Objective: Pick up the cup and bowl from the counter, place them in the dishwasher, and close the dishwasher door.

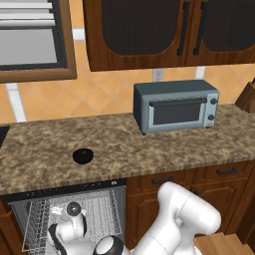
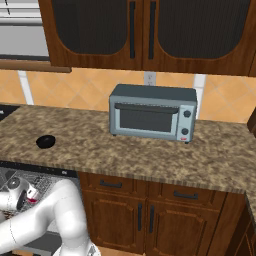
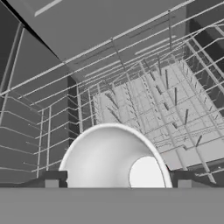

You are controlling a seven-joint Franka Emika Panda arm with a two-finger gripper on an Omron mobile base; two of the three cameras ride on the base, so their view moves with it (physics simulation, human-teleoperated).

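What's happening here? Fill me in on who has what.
The robot arm is reaching down into the open dishwasher, its gripper over the white wire rack. The cup sits between the fingertips, white inside facing the hand camera, and the jaws are closed on either side of it, so it looks held. The black bowl waits on the granite counter, left of the toaster oven.
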